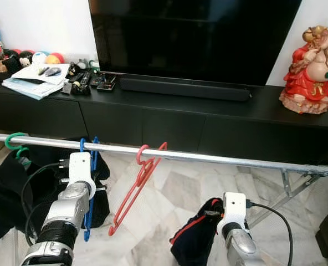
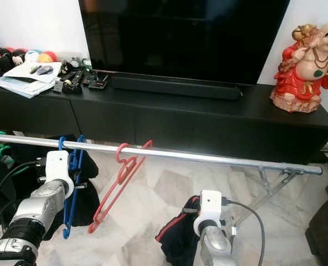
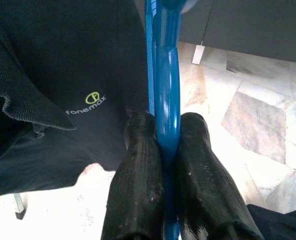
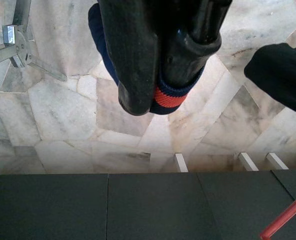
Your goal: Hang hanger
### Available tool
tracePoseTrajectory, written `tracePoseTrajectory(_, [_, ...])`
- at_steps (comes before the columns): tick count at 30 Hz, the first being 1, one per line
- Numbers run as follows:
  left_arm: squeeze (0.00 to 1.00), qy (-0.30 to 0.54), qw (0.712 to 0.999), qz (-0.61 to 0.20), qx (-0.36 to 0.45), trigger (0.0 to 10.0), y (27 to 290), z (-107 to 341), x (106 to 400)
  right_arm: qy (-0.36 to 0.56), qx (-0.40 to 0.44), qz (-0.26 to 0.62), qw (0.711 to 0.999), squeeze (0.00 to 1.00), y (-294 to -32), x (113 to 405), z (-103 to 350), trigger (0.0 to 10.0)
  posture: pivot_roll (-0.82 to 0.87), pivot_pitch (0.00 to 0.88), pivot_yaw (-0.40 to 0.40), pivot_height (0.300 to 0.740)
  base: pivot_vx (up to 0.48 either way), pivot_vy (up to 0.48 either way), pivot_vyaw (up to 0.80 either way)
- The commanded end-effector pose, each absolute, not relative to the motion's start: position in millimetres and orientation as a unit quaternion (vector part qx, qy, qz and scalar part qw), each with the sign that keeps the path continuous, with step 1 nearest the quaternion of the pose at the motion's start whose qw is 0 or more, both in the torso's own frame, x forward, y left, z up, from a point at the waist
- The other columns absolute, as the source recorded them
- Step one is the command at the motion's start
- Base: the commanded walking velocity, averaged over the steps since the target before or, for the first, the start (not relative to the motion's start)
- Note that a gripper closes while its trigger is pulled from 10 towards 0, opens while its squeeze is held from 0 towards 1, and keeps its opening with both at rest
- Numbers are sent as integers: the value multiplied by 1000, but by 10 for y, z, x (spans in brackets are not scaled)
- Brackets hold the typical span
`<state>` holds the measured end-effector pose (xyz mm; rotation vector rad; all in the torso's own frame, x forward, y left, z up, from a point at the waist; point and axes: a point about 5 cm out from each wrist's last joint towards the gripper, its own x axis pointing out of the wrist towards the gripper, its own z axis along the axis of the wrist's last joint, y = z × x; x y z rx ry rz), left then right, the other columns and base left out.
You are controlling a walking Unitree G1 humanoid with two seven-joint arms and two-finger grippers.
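Before you: one metal rail [image 1: 219,158] carrying a red hanger [image 1: 135,188] and a blue hanger [image 1: 90,194], hooked side by side. Your left gripper [image 3: 165,145] pinches the blue hanger; your right gripper [image 4: 160,95] clamps a navy garment [image 1: 200,233] with red trim, below the rail.

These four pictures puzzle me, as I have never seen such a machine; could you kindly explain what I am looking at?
It is a humanoid robot with two silver arms. The two wide pictures come from its head; the two close ones from its wrists. The left gripper is shut on a blue hanger hooked over a metal rail. A red hanger hangs beside it. The right gripper holds a dark garment with a red stripe. Behind stand a black TV cabinet and a red figurine.
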<state>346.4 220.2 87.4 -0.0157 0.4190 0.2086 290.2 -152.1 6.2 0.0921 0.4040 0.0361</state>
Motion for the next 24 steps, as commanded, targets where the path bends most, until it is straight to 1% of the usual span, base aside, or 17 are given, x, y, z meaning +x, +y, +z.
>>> tracePoseTrajectory(1, [0,205,973,102,0,0,2214,886,3470,200,43,19,979,0,-1521,2902,62,10000,137,14,-29,740,0,0,0])
tracePoseTrajectory(4, [0,183,979,91,7,0,2201,927,3471,200,44,19,979,0,-1522,2900,62,10000,138,14,-29,740,0,0,0])
tracePoseTrajectory(6, [0,139,988,65,16,0,2167,1018,3462,199,43,18,979,0,-1525,2899,62,10000,139,15,-29,740,0,0,0])
tracePoseTrajectory(11, [0,112,991,51,51,0,2192,1066,3387,198,44,16,979,0,-1530,2893,61,10000,144,20,-29,740,0,0,0])
tracePoseTrajectory(13, [0,90,994,42,49,0,2215,1081,3297,197,44,15,979,0,-1534,2885,57,10000,146,23,-30,740,0,0,0])
tracePoseTrajectory(16, [0,88,994,35,57,0,2219,1073,3244,198,44,16,979,0,-1532,2882,54,10000,147,23,-31,740,0,0,0])
tracePoseTrajectory(19, [0,77,995,25,66,0,2220,1073,3129,198,44,15,979,0,-1540,2872,48,10000,146,25,-30,740,0,0,0])
tracePoseTrajectory(21, [0,73,995,10,72,0,2214,1060,2987,199,43,14,979,0,-1554,2857,36,10000,148,27,-32,740,0,0,0])
tracePoseTrajectory(22, [0,73,995,8,74,0,2212,1058,2974,200,42,14,979,0,-1556,2855,35,10000,148,27,-32,740,0,0,0])
tracePoseTrajectory(23, [0,73,994,0,81,1529,2204,1050,2931,200,42,14,979,0,-1562,2851,31,10000,150,28,-34,740,0,0,0])
tracePoseTrajectory(24, [0,73,994,-9,87,1961,2194,1038,2886,201,42,13,979,0,-1569,2847,28,10000,151,28,-35,740,0,0,0])
